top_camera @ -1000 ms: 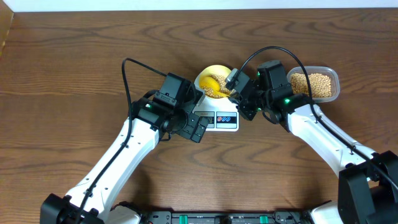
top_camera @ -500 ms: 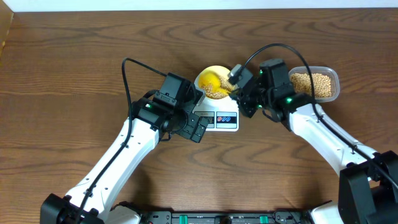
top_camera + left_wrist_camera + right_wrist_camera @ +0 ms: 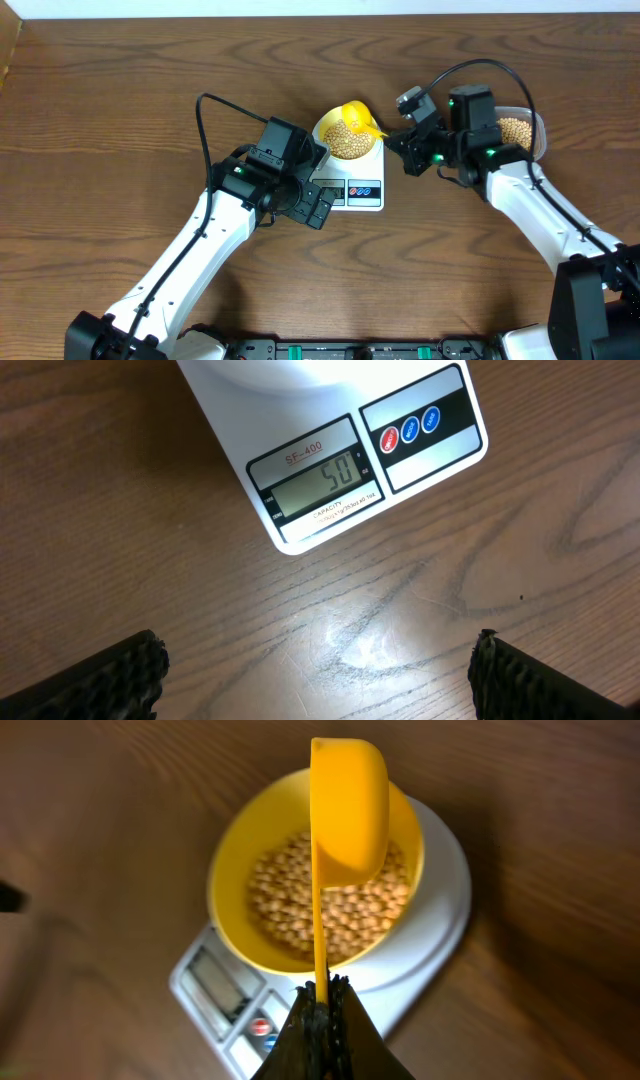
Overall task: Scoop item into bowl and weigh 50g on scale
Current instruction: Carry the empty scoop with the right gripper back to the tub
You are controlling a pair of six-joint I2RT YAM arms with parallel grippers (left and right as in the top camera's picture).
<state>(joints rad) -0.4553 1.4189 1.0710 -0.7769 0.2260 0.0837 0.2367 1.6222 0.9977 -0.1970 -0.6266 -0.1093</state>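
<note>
Scale: white, on the desk; its display read 50.
Bowl: pale yellow, sitting on the scale's platform.
Beans: a tan heap in the bowl, atop the scale; more lay in the clear tub right of the scale.
Right claw: clamped tight on the yellow scoop's thin handle — the scoop hung turned on edge above the bowl's rim, over the scale's back.
Left claw: fingers spread wide, gripping nothing — hovering over bare desk just in front of the scale.
</note>
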